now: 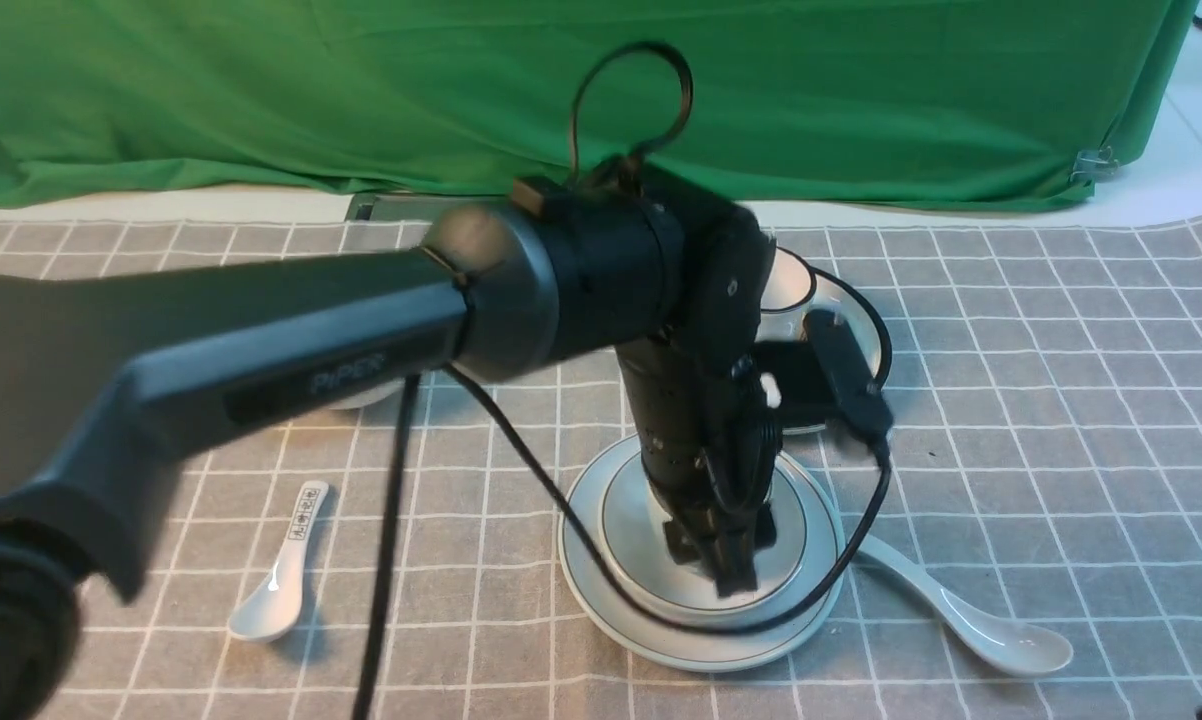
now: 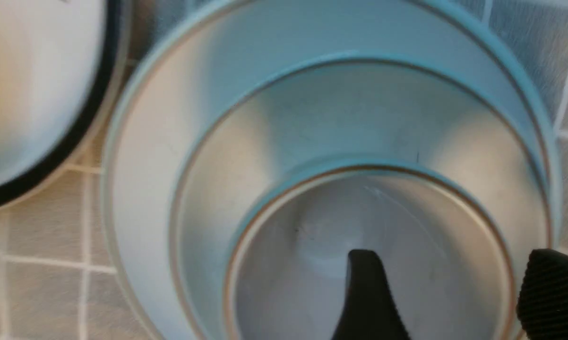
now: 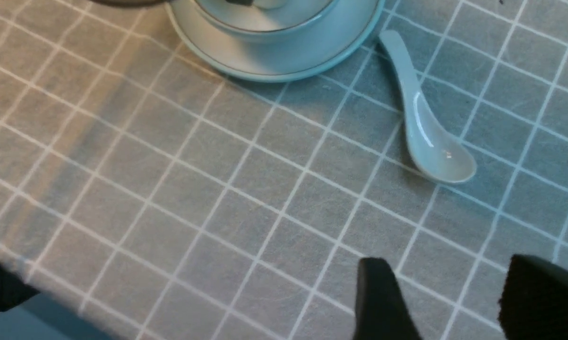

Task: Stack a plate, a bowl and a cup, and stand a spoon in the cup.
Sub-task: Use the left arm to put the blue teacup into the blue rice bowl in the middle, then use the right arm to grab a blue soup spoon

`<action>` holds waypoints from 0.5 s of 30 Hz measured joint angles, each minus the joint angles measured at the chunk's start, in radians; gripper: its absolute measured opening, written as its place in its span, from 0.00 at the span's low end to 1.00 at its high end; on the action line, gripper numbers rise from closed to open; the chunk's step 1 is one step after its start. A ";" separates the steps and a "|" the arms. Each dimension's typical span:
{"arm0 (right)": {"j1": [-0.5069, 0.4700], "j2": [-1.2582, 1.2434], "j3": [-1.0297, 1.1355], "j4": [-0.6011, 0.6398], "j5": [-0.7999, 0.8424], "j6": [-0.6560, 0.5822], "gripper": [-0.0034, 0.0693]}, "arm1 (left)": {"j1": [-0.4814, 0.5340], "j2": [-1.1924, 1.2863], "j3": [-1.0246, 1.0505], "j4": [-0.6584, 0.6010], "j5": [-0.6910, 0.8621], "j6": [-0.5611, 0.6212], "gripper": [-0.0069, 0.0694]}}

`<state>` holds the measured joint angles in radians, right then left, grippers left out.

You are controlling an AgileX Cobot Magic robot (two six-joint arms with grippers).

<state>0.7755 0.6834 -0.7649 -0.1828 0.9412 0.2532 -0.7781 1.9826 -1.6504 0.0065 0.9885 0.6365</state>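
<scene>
Front view: left arm fills the left and centre of the frame, blurred, and hides a lot. The left gripper (image 1: pixel 726 575) points straight down into the bowl (image 1: pixel 641 530), which sits on the plate (image 1: pixel 601 590), near centre of the checked cloth (image 1: pixel 1061 450). The cup is hidden behind the wrist here, and the jaw gap is not readable from this angle. The spoon (image 1: pixel 971 620) lies flat on the cloth just right of the plate, handle end toward the plate rim, contact unclear under the cable. The small marked spoon (image 1: pixel 281 570) lies well left. The black-rimmed plate (image 1: pixel 861 330) and the white cup (image 1: pixel 786 285) on it are behind, partly covered by the arm. A white dish (image 1: pixel 361 397) under the arm is almost wholly hidden. Left wrist view: plate (image 2: pixel 137 189), bowl (image 2: pixel 359 113) and cup (image 2: pixel 407 222) are nested, cup in bowl, bowl on plate. Left gripper (image 2: pixel 454 264) jaws are apart, one finger inside the cup, the other outside its wall, both cut off by the frame edge. Contact with the wall cannot be told. A black-rimmed dish (image 2: pixel 29 94) is cropped at the corner. Right wrist view: the right gripper (image 3: pixel 454 274) has jaws apart, empty, above bare cloth, only the tips visible. Spoon (image 3: pixel 426 123) lies flat near the plate (image 3: pixel 274 61). The stack is cut off at the frame edge.
</scene>
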 joint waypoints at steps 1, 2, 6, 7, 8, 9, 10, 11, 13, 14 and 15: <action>0.000 0.031 -0.012 -0.019 0.000 -0.002 0.57 | 0.000 -0.025 -0.016 -0.007 0.000 -0.034 0.66; 0.000 0.038 -0.014 -0.022 0.000 -0.002 0.56 | 0.000 -0.036 -0.023 -0.007 0.000 -0.034 0.66; -0.003 0.243 -0.086 -0.072 -0.002 -0.086 0.54 | 0.000 -0.223 -0.064 -0.039 0.013 -0.181 0.59; -0.004 0.254 -0.089 -0.071 -0.002 -0.096 0.54 | 0.000 -0.232 -0.064 -0.042 0.016 -0.184 0.57; -0.017 0.346 -0.114 -0.070 -0.005 -0.138 0.54 | 0.000 -0.299 -0.054 -0.074 0.028 -0.199 0.51; -0.035 0.395 -0.126 -0.068 -0.012 -0.160 0.54 | 0.000 -0.350 -0.037 -0.098 0.031 -0.205 0.45; -0.066 0.468 -0.142 -0.059 -0.018 -0.197 0.54 | 0.000 -0.404 -0.011 -0.123 0.027 -0.206 0.37; -0.092 0.526 -0.157 -0.043 -0.022 -0.236 0.54 | 0.000 -0.460 0.025 -0.148 0.017 -0.206 0.29; -0.170 0.633 -0.189 0.020 -0.030 -0.343 0.54 | 0.000 -0.583 0.122 -0.189 -0.024 -0.201 0.17; -0.178 0.633 -0.189 0.020 -0.031 -0.343 0.54 | 0.000 -0.596 0.133 -0.193 -0.030 -0.199 0.17; -0.249 0.719 -0.218 0.100 -0.041 -0.453 0.54 | 0.000 -0.713 0.248 -0.211 -0.093 -0.198 0.12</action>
<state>0.5262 1.4029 -0.9831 -0.0826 0.8997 -0.1999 -0.7781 1.2697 -1.4028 -0.2049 0.8952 0.4382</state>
